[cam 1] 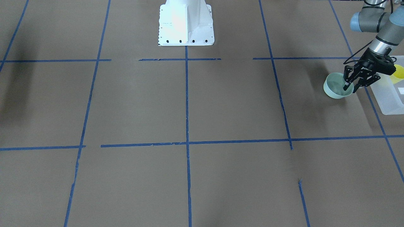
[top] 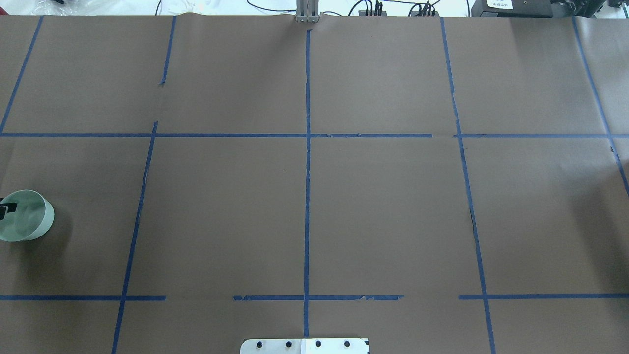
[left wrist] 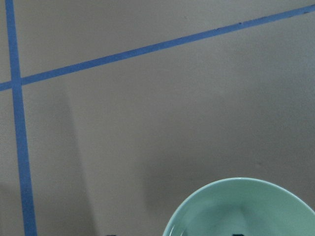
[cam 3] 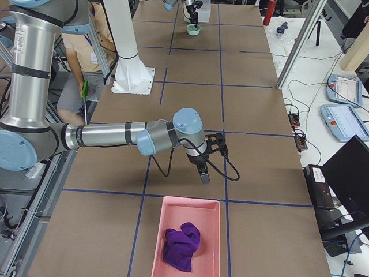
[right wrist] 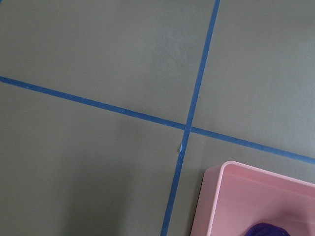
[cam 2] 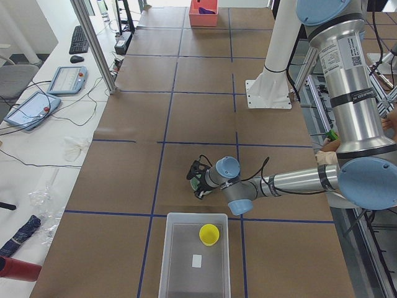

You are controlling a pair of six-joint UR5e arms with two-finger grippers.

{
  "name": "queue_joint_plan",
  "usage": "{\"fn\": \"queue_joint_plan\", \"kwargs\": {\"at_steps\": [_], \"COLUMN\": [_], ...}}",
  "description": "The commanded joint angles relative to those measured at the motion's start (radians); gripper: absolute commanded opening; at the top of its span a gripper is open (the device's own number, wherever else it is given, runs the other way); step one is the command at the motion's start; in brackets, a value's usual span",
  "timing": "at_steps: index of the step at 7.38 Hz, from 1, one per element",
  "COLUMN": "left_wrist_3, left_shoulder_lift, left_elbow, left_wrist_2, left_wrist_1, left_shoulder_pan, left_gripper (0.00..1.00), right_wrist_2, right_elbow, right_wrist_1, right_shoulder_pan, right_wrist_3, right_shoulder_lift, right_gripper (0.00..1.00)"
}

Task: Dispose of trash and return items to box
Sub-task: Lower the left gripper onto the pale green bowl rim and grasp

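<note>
At the table's (cam 1: 221, 104) left end, the bowl (cam 1: 333, 91) is seen upright just beside the box (cam 1: 389, 101) but apart from it. It lies on the side turned toward the table's middle. The left gripper (cam 1: 351, 88) is set over the bowl's rim on the box side, with one tip inside the bowl and the other outside, between bowl and box. The tips are drawn fairly near each other with the wall between them. The wall is not yet pinched, and the bowl is still resting on the table.

From the gripper, the box lies straight outward toward the table's end. Its long axis runs along the table, so its short wall faces the bowl. The cup (cam 2: 209, 234) is already inside, in the end nearest the bowl and toward the robot's side. The operators' side of that end and the whole far length are seen bare.

The coming move is judged to be a short lift and carry over that near short wall. The bowl would be put down past the cup or beside it on the operators' side, so that the cup is not struck.

The left arm is plainly the nearer one. The right gripper (cam 3: 205, 175) hangs far off at the opposite end, near the pink tray (cam 3: 173, 210) that holds a purple cloth (cam 3: 181, 245). Its jaw state cannot be told.
</note>
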Motion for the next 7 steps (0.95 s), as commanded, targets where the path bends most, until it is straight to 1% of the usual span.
{"fn": "queue_joint_plan", "kwargs": {"at_steps": [1, 2, 3, 4, 5, 6, 7], "left_wrist_3": [0.000, 0.002, 0.031, 0.145, 0.240, 0.329, 0.456], "left_shoulder_lift": [0.002, 0.002, 0.007, 0.005, 0.007, 0.007, 0.007], "left_elbow": [-0.029, -0.067, -0.093, -0.093, -0.096, -0.096, -0.096], "left_wrist_2": [-0.023, -0.153, -0.272, -0.384, -0.501, -0.545, -0.562], "left_wrist_1": [-0.031, -0.026, -0.023, -0.016, 0.038, 0.082, 0.163], "left_shoulder_pan": [-0.006, -0.016, -0.064, -0.185, -0.297, -0.371, -0.454], "left_gripper": [0.00, 0.00, 0.00, 0.00, 0.00, 0.00, 0.00], "right_wrist_2": [0.000, 0.000, 0.000, 0.000, 0.000, 0.000, 0.000], "right_elbow": [0.001, 0.000, 0.000, 0.000, 0.000, 0.000, -0.002], "right_wrist_1": [0.001, 0.001, 0.001, 0.001, 0.001, 0.001, 0.001], "right_shoulder_pan": [0.000, 0.000, 0.000, 0.000, 0.000, 0.000, 0.000], "right_wrist_3": [0.000, 0.001, 0.000, 0.000, 0.000, 0.000, -0.002], "right_shoulder_lift": [-0.001, -0.001, -0.001, -0.001, -0.001, -0.001, -0.001], "right_gripper": [1.00, 1.00, 1.00, 1.00, 1.00, 1.00, 1.00]}}
